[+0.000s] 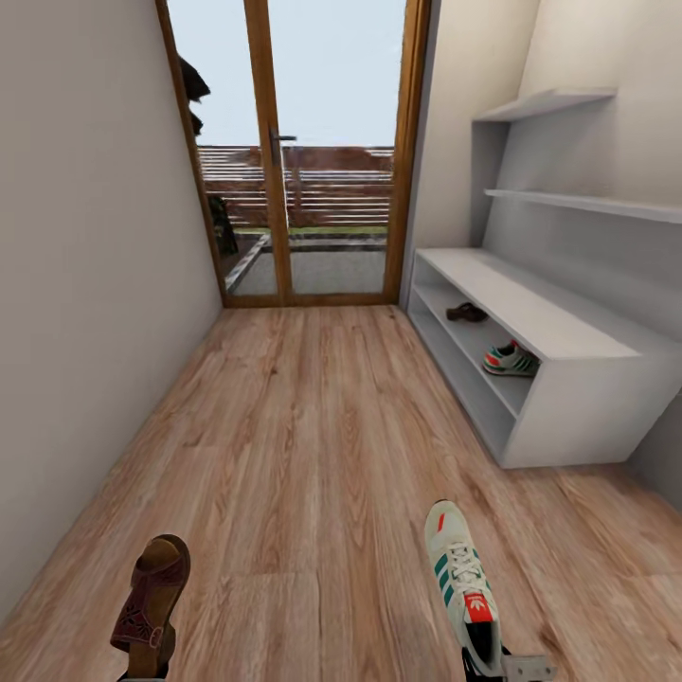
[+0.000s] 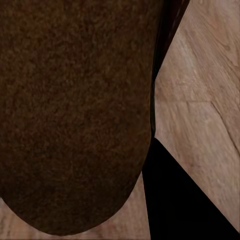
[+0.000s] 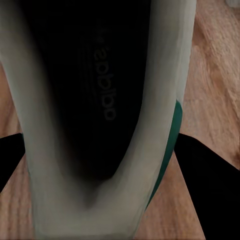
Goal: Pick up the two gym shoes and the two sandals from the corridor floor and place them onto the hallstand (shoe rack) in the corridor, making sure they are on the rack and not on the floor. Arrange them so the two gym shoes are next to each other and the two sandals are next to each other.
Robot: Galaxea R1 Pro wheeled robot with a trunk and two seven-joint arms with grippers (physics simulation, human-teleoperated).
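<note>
Left hand (image 1: 142,674) holds one sandal (image 1: 152,592), right hand (image 1: 502,668) one gym shoe (image 1: 461,583)

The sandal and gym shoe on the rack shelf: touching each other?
Apart. The head view shows the sandal farther along the hallstand's shelf and the gym shoe nearer, with bare shelf plainly between them.

Home entry corridor. Narrow, plain pale walls either side, wood-plank floor (image 1: 313,426). Glazed wood-framed door (image 1: 298,152) at far end, terrace and fence beyond. Grey shoe rack (image 1: 559,379) on right wall, wall shelves (image 1: 568,152) above; sandal (image 1: 466,312) and sneaker (image 1: 511,360) stored inside.
</note>
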